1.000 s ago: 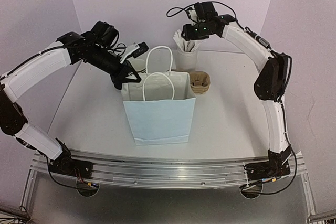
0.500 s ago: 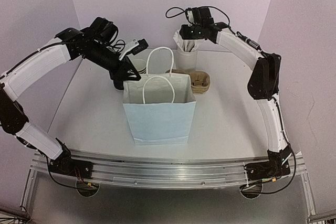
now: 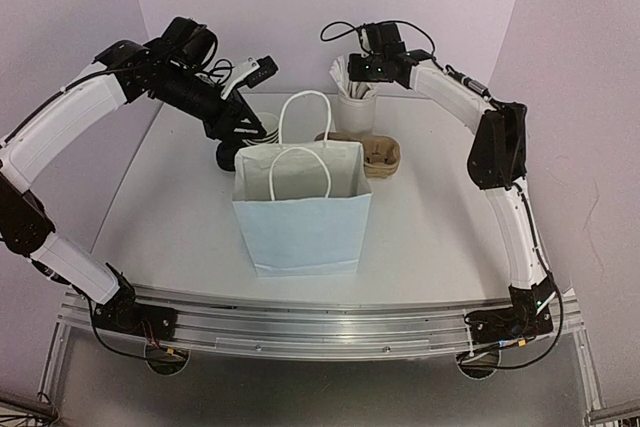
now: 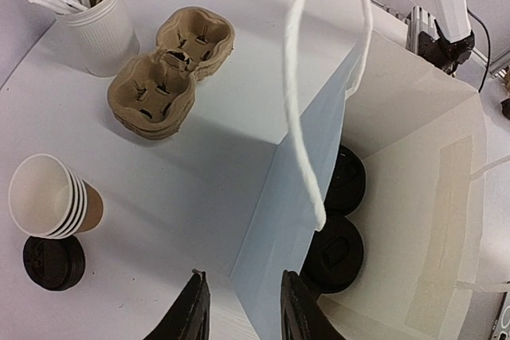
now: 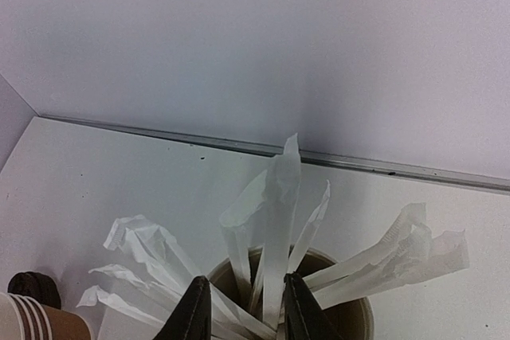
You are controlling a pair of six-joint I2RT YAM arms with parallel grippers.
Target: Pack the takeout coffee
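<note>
Blue bag (image 3: pixel 303 212) hides the packed coffee from above; the left wrist view catches two black-lidded cups (image 4: pixel 335 252) inside, bodies unseen. Spare cup stack (image 4: pixel 52 197) sits outside beside loose lids (image 4: pixel 53 260). Left gripper (image 4: pixel 243 312) narrowly parted, empty. Right gripper (image 5: pixel 245 308) straddles a wrapped stick (image 5: pixel 275 220) in the holder (image 5: pixel 323 267); clamped or not, can't tell.

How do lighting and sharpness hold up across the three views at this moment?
Top external: even, soft light with a lilac cast, no glare, blue bag sharp. Left wrist: the bag throws a soft grey shadow over the table toward the cup carrier; its handle looms large near the lens. Right wrist: wrapped sticks slightly soft up close, wall evenly lit.
</note>
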